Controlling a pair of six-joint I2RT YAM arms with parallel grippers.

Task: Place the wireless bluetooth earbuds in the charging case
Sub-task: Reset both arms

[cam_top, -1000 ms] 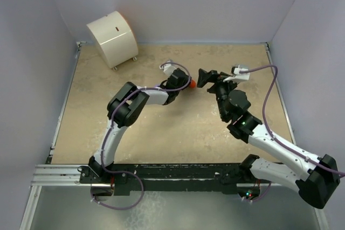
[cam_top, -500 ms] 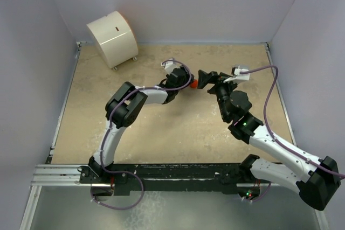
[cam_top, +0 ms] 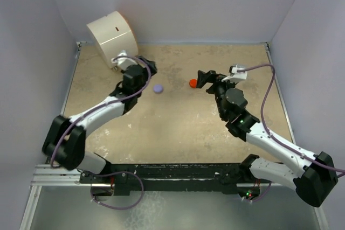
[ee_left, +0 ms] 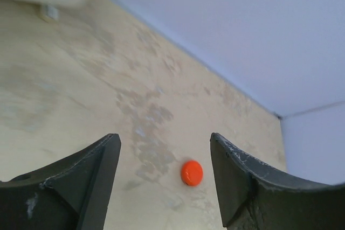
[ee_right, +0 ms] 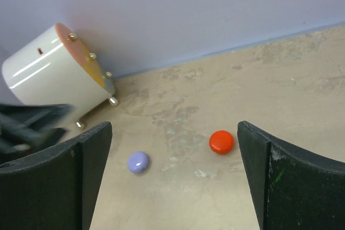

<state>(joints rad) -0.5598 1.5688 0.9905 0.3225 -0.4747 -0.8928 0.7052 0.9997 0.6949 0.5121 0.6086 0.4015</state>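
Note:
No earbuds show in any view. Two shut round charging cases lie on the table: a red-orange case and a lilac case. My left gripper hangs open and empty at the back left, above and to the left of the lilac case, facing the distant red-orange one. My right gripper is open wide just right of the red-orange case, with both cases seen between its fingers at a distance.
A white rounded container with small metal feet stands in the back left corner, close behind the left gripper. Lilac walls close the table at the back and both sides.
The left gripper has opened and let go of the red-orange case, and the left arm has swung left toward the white container. The lilac case has come into sight. The right arm has barely moved.

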